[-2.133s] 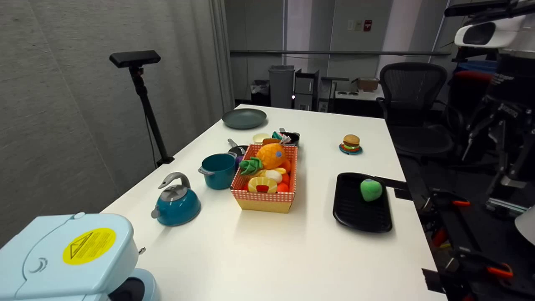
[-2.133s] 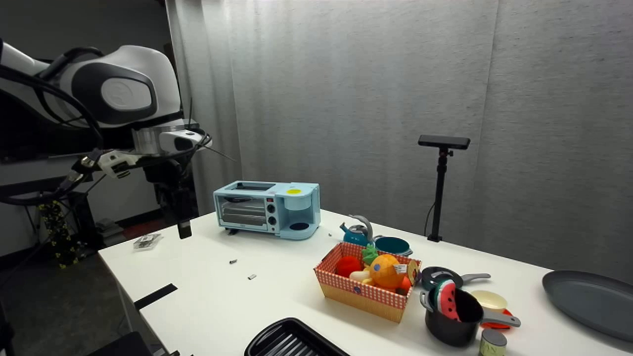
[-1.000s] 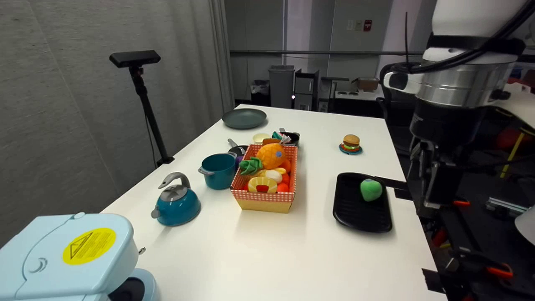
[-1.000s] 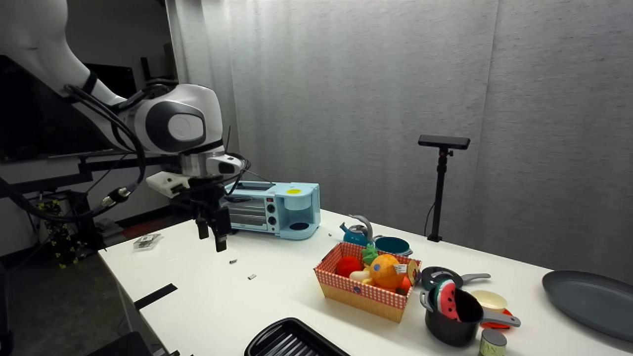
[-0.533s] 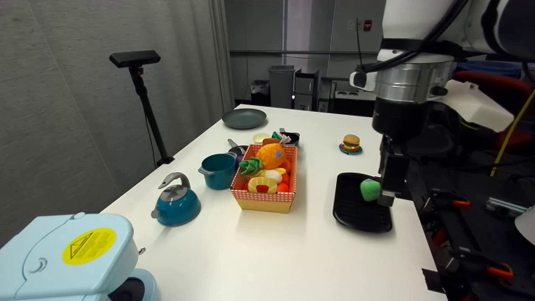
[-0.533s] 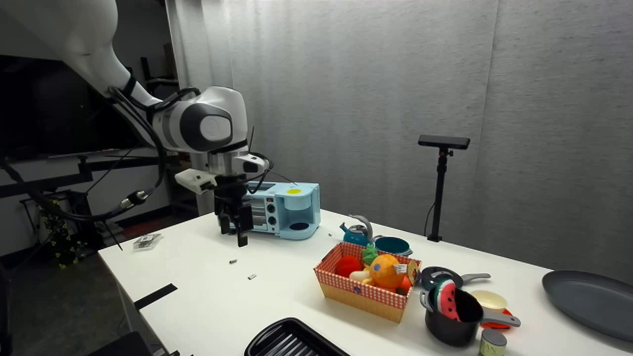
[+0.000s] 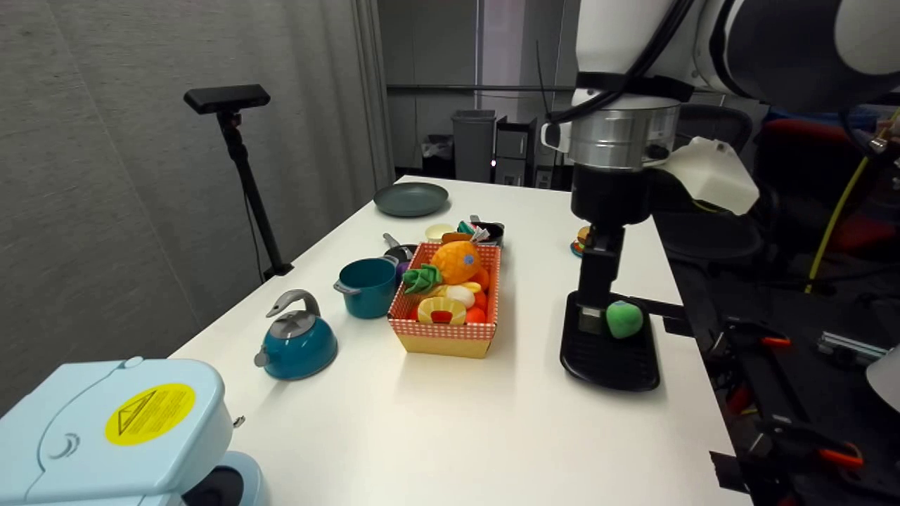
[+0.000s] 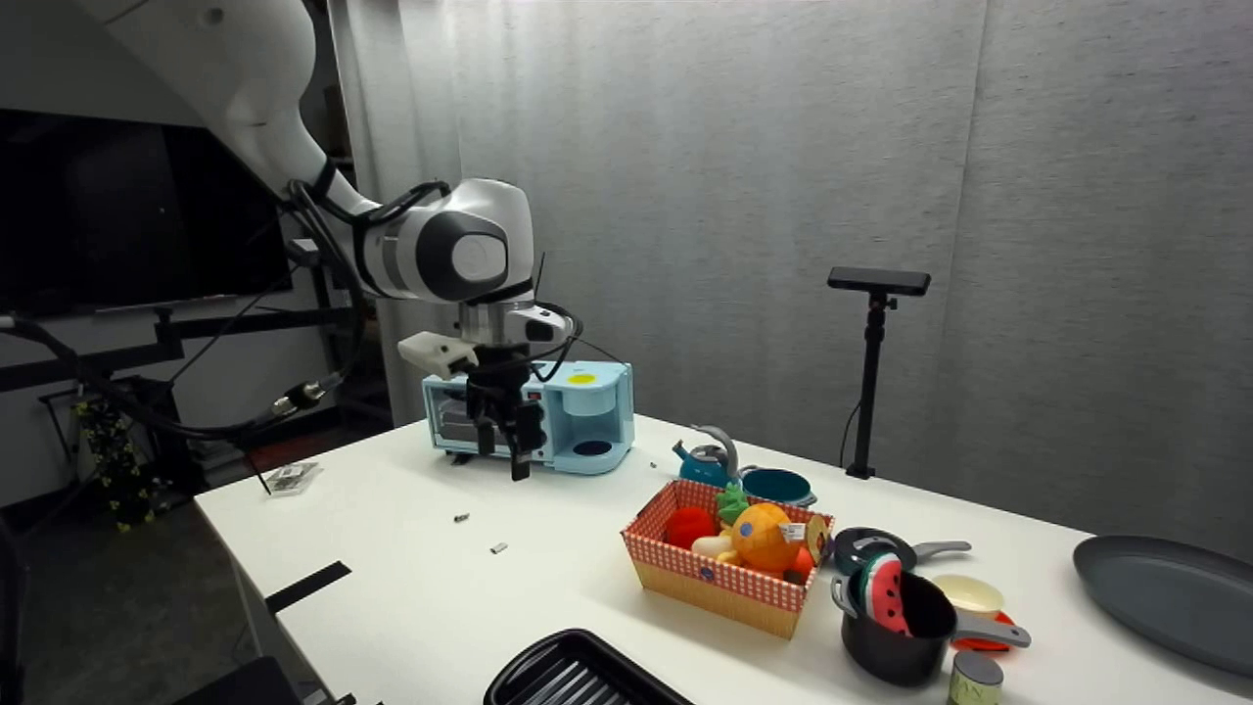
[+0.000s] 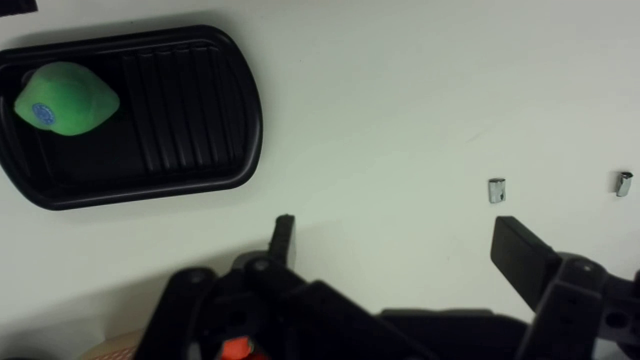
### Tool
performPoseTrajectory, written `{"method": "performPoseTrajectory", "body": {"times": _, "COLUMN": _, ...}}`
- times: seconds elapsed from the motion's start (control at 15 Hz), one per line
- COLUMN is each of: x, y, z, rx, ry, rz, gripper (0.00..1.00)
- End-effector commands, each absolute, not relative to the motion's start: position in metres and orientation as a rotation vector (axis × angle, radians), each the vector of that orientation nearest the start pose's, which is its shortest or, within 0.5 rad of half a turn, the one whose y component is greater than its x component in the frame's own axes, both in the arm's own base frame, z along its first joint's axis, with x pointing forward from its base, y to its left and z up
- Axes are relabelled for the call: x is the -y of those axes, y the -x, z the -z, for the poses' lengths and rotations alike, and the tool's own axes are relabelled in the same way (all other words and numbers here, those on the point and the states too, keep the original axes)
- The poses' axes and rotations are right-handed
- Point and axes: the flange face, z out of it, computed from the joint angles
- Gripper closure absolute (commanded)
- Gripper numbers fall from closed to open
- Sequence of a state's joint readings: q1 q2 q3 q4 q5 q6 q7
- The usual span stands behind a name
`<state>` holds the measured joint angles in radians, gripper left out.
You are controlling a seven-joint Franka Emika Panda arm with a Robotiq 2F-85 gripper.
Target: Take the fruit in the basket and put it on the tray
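gripper (image 9: 393,221) is spread wide, holding nothing. red fruit (image 8: 689,527) sits in the basket (image 8: 707,592); it's probably light and squashy, so a gentle squeeze across its middle should do.

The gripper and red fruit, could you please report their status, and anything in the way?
Gripper open, holding nothing. Red fruit in the basket. Possibly in the way: green fruit toward one end of the tray.

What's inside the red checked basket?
The basket holds at least a red round fruit, an orange fruit, a green leafy piece, a pale item and a yellow slice. What lies under them is covered; the bottom cannot be seen.
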<state>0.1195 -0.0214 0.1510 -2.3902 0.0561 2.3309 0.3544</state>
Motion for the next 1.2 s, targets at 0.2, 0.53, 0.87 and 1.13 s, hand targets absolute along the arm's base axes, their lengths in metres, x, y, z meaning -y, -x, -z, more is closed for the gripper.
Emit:
{"method": "performPoseTrajectory", "body": {"times": 0.2, "x": -0.122, "y": -0.520, "z": -0.318, "rx": -0.232, "ry": 3.118, "rz": -0.053, "gripper": 0.00}}
{"method": "performPoseTrajectory", "body": {"times": 0.53, "x": -0.112, "y": -0.549, "z": -0.310, "rx": -0.280, "ry": 3.108, "rz": -0.046, "gripper": 0.00}}
{"method": "performPoseTrajectory", "body": {"times": 0.87, "x": -0.094, "y": -0.574, "z": -0.299, "rx": -0.333, "ry": 3.105, "rz": -0.043, "gripper": 0.00}}
{"method": "performPoseTrajectory", "body": {"times": 1.13, "x": -0.072, "y": -0.596, "z": -0.295, "rx": -0.393, "ry": 3.104, "rz": -0.028, "gripper": 0.00}}
